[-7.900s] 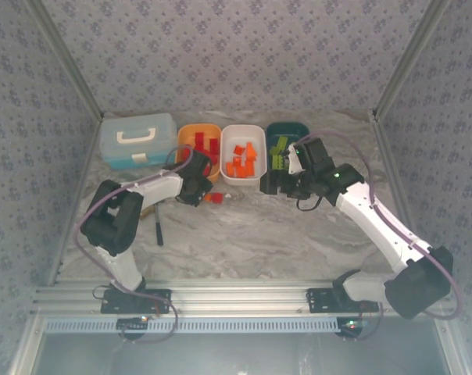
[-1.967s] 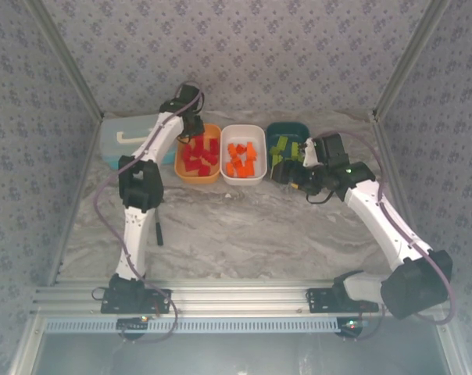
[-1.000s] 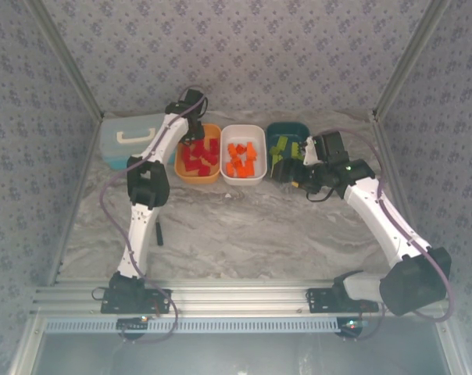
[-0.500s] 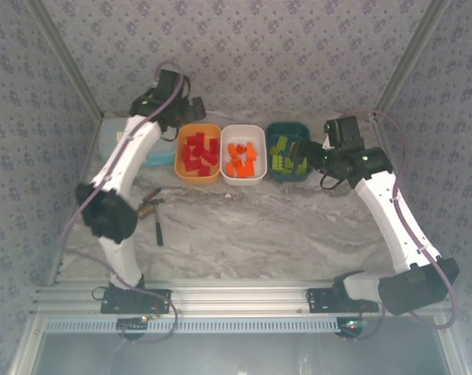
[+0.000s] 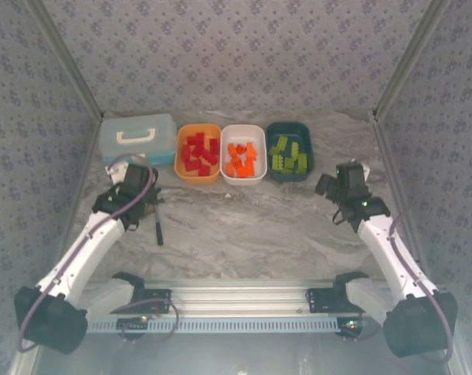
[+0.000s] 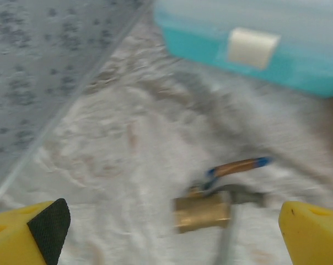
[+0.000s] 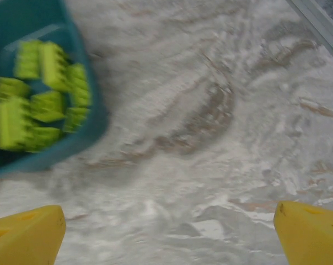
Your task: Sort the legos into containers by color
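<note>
Top external: legos look sorted at the table's far edge. Red bricks (image 5: 197,152) sit in the orange tray (image 5: 198,180), orange bricks (image 5: 242,158) in the white tray (image 5: 244,181), and lime green bricks (image 5: 289,155) in the dark teal tray (image 5: 289,178). No loose brick is seen on the table (image 5: 244,234). The left gripper (image 5: 148,205) is spread wide and empty near the left edge. It hangs over a brass fitting (image 5: 151,211), with the black tool (image 5: 159,230) just beside it and the light blue case (image 5: 137,139) further back. The left arm lies low, elbow at the near left corner. The right gripper (image 5: 327,185) is also wide apart and empty, just right of the teal tray, elbow at the near right corner.

Left wrist: yellow fingertips (image 6: 31,229) are parted, the fitting between and below them. Risk: a low sweep knocks the fitting or tool toward the trays.

Right wrist: blurred, fingertips (image 7: 28,234) parted over bare table, teal tray up left. Risk: a move left clips its wall and spills bricks.
</note>
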You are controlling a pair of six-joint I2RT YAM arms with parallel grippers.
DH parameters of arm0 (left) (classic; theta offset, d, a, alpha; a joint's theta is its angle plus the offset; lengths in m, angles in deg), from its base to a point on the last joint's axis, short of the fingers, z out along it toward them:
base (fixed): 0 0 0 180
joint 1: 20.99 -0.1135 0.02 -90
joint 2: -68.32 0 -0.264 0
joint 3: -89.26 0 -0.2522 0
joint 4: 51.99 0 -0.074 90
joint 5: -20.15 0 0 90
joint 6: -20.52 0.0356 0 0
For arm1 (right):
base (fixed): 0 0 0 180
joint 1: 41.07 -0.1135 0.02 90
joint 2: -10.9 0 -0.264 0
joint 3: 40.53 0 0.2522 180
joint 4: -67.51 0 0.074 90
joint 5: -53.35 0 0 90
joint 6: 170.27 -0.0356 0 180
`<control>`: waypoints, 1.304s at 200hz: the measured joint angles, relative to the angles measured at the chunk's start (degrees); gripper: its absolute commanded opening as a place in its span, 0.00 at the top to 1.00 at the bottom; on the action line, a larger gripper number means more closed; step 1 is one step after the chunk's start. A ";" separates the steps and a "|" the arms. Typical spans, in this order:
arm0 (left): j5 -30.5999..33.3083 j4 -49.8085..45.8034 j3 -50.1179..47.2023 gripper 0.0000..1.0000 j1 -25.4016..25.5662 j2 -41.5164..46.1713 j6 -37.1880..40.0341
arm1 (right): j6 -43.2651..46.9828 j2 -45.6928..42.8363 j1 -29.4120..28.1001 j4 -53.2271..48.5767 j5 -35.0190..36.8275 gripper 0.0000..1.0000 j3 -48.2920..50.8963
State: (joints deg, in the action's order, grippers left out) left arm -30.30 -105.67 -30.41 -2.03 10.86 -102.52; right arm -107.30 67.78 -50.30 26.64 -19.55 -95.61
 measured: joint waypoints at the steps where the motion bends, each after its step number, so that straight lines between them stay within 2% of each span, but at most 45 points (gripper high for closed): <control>1: 0.17 0.11 -0.33 0.01 -0.02 0.11 0.20 | 0.13 0.00 0.00 0.24 0.15 0.00 0.33; 21: 2.29 5.38 -6.73 0.01 -0.76 0.83 6.05 | 3.65 3.85 0.00 6.03 2.64 0.00 4.92; 56: 1.22 22.75 -17.90 0.01 -4.04 -0.13 14.69 | 9.79 14.82 0.76 18.25 3.08 0.00 4.28; 71: 0.37 30.29 -21.99 0.01 -5.60 -3.06 17.68 | 12.26 19.71 1.33 22.62 2.62 0.00 2.75; 91: -2.32 37.70 -22.27 0.01 -8.37 -10.10 20.74 | 15.41 25.75 2.75 27.82 1.60 0.00 -0.31; 119: -6.62 48.94 -17.62 0.01 -12.48 -20.17 24.50 | 18.91 32.17 5.68 32.85 -0.46 0.00 -3.06; 147: -10.88 58.21 -13.27 0.01 -14.84 -28.26 26.56 | 23.96 32.63 6.54 39.74 -4.42 0.00 1.66; 167: -13.49 62.88 -12.44 0.01 -15.30 -30.80 27.61 | 25.62 32.44 8.33 44.19 -8.37 0.00 4.63; 200: -16.98 75.19 -20.63 0.01 -15.32 -28.98 29.03 | 26.05 31.12 12.15 51.87 -12.83 0.00 9.29; 226: -17.59 80.48 -25.09 0.01 -14.95 -28.41 29.90 | 26.64 29.73 11.80 57.09 -14.93 0.00 12.35; 245: -18.43 83.80 -25.70 0.01 -14.82 -28.41 30.40 | 26.95 29.38 11.15 64.50 -15.04 0.00 16.55; 261: -19.47 90.31 -27.15 0.01 -14.47 -29.75 31.56 | 27.58 29.49 10.45 70.14 -14.97 0.00 20.98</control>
State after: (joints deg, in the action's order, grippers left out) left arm -49.77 -15.36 -57.56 -16.50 -18.88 -70.96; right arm -79.71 97.26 -39.85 96.77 -34.52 -74.63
